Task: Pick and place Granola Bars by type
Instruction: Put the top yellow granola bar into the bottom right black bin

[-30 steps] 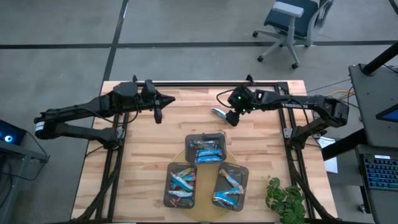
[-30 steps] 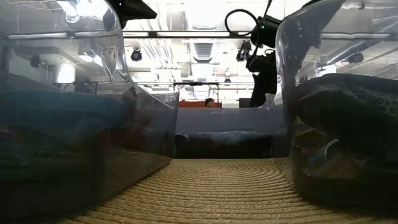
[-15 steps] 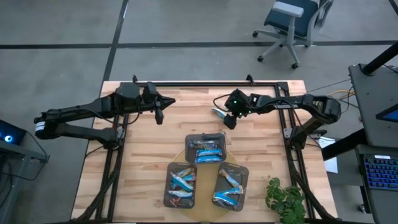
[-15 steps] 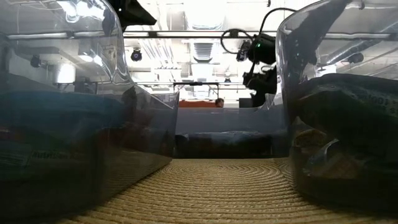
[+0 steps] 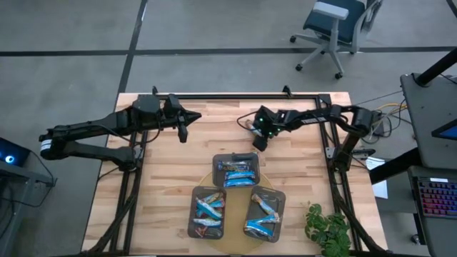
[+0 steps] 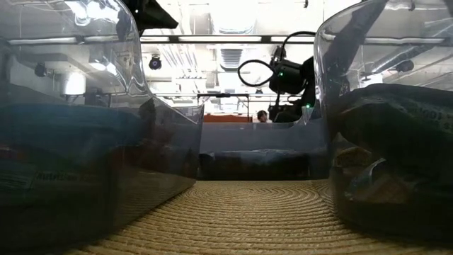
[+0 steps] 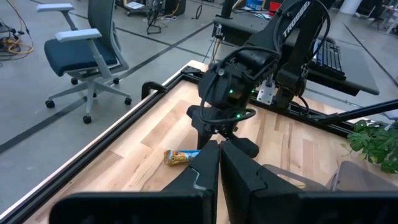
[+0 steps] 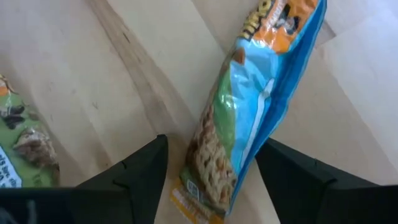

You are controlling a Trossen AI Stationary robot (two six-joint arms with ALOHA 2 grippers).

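Your right gripper (image 5: 255,135) hangs low over the far middle of the bench (image 5: 164,178), jaws spread wide on either side of a loose blue bar (image 8: 249,118) that lies flat on the wood, not yet gripped. In the right wrist view the two fingers (image 8: 140,171) flank the bar's lower end; its upper end is cut off by the frame, and part of a second wrapper (image 8: 22,146) shows at the edge, too cropped to tell its type. From above you can hardly see the bar, since the gripper covers most of it; the left wrist view shows it (image 7: 181,157) just beside the right gripper.

Your left gripper (image 5: 183,131) waits over the far left of the bench, jaws clenched and empty.

Three trays (image 5: 235,155) sit near the front on a round mat (image 6: 248,219), each holding bars (image 5: 238,173). From above you can see mostly blue wrappers; their types are too small to tell. In the low view the tray walls blur and hide most of their contents.
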